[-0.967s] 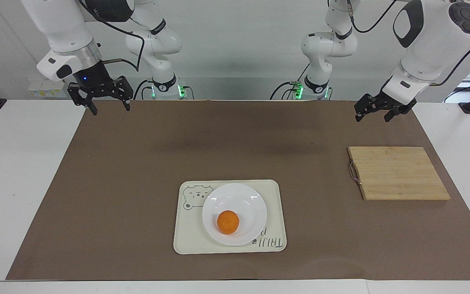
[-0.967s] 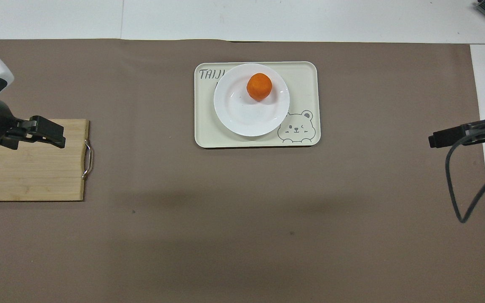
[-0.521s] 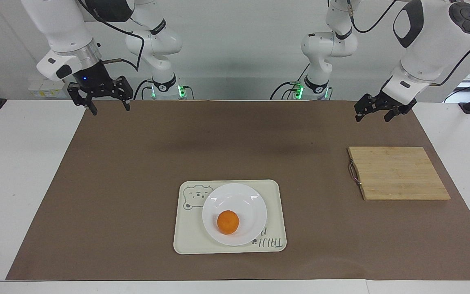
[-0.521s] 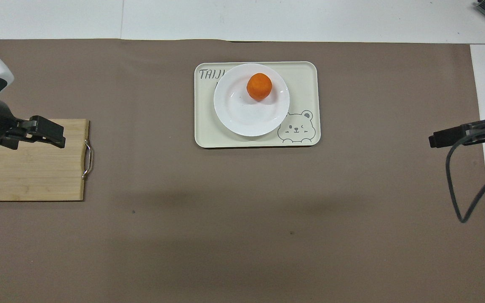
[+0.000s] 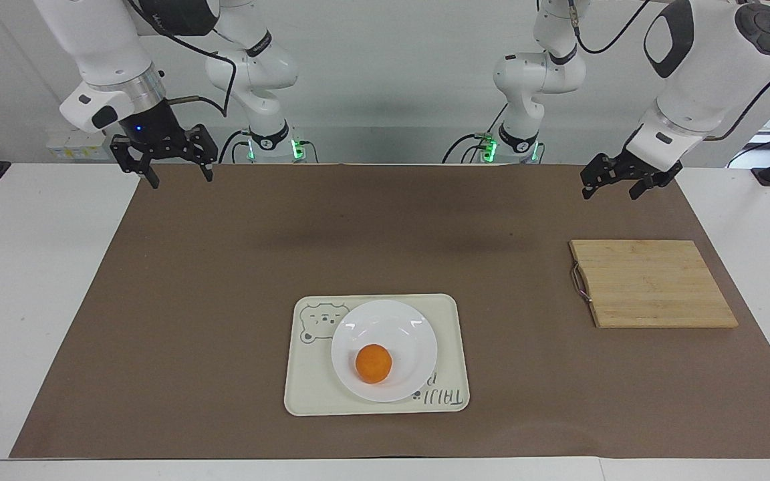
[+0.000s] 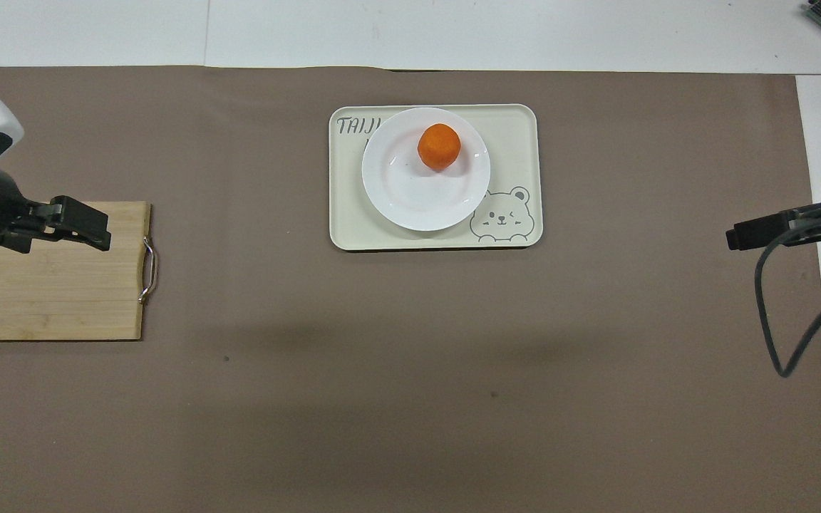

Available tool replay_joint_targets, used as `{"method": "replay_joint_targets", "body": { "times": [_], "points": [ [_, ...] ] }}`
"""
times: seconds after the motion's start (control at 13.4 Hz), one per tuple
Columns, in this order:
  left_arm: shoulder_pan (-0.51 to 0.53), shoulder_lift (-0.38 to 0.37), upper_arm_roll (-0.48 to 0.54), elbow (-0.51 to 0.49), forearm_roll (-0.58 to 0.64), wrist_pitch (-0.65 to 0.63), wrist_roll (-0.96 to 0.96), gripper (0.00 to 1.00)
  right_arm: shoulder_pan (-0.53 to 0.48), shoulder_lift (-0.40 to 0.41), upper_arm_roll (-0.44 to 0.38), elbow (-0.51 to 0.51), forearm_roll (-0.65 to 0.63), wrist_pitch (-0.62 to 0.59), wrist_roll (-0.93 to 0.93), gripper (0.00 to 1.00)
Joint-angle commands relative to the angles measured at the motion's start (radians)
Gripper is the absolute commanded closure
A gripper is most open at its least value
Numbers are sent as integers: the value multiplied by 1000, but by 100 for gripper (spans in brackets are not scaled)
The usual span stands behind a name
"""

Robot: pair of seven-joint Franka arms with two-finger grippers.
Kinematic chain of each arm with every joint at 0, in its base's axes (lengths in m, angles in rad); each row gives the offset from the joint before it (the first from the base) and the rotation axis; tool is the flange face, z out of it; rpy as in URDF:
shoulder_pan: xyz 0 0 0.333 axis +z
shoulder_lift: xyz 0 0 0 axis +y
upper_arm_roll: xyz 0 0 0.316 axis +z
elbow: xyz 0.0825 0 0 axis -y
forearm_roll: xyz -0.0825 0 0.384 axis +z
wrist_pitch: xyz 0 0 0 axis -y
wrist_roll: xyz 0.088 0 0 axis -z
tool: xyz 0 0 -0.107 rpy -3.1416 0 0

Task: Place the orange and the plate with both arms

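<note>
A: Where's the orange point(image 5: 373, 363)?

B: On the plate point(image 5: 405, 329), which sits on the bear tray point(image 5: 448, 347), well apart from both sets of fingers.

A: And the 2 grippers?

B: Left gripper point(image 5: 613, 188) hangs raised near the cutting board point(image 5: 652, 284), fingers spread, holding nothing. Right gripper point(image 5: 180, 178) hangs over the brown mat's point(image 5: 224, 280) side edge at its own end of the surface, fingers point(image 5: 155, 179) apart, empty.

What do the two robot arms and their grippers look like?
Both arms are glossy white with rounded jointed segments and black bands at the joints. The right arm has a silver metal wrist ring. Each ends in a black two-finger gripper: left gripper, right gripper. Black cables run along both, and green lights glow at the bases.
</note>
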Motion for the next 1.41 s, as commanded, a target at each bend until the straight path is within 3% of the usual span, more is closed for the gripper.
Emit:
{"method": "replay_joint_targets", "body": {
  "times": [0.0, 0.45, 1.34],
  "points": [
    [10, -17, -7, -15, 11, -7, 4, 0, -20, -6, 16, 3, -10, -13, -18, 0],
    [10, -19, 0, 33, 3, -18, -68, 0, -20, -6, 16, 3, -10, -13, -18, 0],
    [10, -48, 4, 28, 6, -13, -70, 0, -20, -6, 17, 3, -10, -13, -18, 0]
  ]
}}
